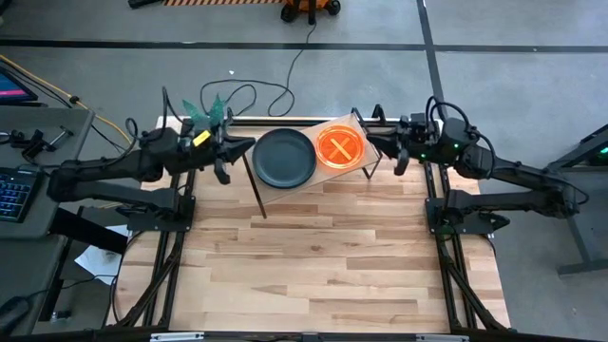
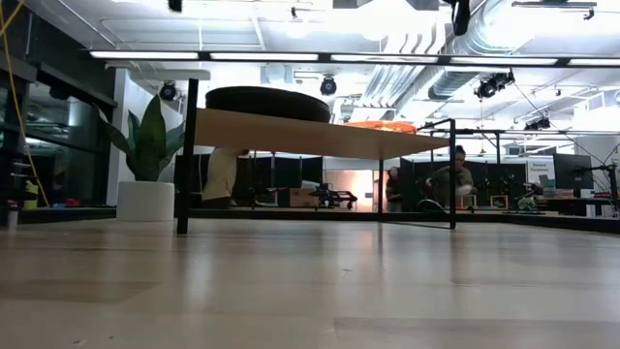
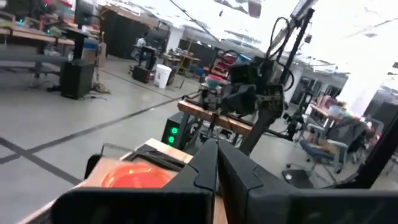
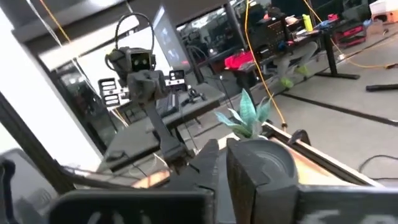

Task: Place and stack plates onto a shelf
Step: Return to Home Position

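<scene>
The shelf stands at the table's far edge, a light wood board on thin black legs. One black plate lies flat on its left half, also seen in the low view. An orange plate with raised divider lines lies flat on its right half, also seen in the low view. My left gripper hovers just left of the shelf, shut and empty. My right gripper hovers just right of it, shut and empty. Each wrist view looks across the shelf at the other arm.
The plank tabletop stretches bare from the shelf toward the near edge. A potted plant stands behind the left arm at the far edge. Cables lie on the floor beyond. People sit in the room behind.
</scene>
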Robot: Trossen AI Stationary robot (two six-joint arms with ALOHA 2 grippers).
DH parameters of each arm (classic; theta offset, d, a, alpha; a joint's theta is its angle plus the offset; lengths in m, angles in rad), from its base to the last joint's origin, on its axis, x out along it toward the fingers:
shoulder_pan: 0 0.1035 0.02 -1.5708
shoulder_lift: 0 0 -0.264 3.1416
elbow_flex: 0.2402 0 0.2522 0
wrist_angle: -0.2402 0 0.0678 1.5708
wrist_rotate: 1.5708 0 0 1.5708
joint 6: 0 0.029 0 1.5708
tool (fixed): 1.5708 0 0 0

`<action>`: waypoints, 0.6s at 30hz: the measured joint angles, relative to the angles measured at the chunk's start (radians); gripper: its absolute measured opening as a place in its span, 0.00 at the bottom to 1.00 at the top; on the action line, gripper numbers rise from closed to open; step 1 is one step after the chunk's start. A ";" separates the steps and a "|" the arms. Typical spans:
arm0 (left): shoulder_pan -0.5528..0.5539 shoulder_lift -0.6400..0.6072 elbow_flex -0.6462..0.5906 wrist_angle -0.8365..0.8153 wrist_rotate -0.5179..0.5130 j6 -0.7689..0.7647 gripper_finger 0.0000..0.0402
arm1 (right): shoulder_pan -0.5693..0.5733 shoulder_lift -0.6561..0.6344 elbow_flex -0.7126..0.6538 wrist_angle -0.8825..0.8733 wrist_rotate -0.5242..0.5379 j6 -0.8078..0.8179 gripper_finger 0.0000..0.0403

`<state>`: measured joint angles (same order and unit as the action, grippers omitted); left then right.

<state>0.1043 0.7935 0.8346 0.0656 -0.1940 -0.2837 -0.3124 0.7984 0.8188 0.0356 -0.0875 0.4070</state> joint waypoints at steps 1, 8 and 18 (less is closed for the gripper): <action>0.000 -0.019 -0.031 0.012 -0.002 -0.009 0.00 | 0.001 -0.007 0.000 -0.014 -0.002 -0.014 0.03; -0.037 -0.100 -0.298 0.268 -0.043 -0.081 0.00 | 0.001 -0.035 0.000 -0.108 -0.117 -0.150 0.01; -0.079 -0.221 -0.534 0.403 -0.108 -0.135 0.00 | 0.001 -0.068 0.000 -0.228 -0.149 -0.067 0.00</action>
<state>0.0254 0.5723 0.3005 0.4682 -0.3019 -0.4188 -0.3115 0.7300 0.8188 -0.1920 -0.2363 0.3397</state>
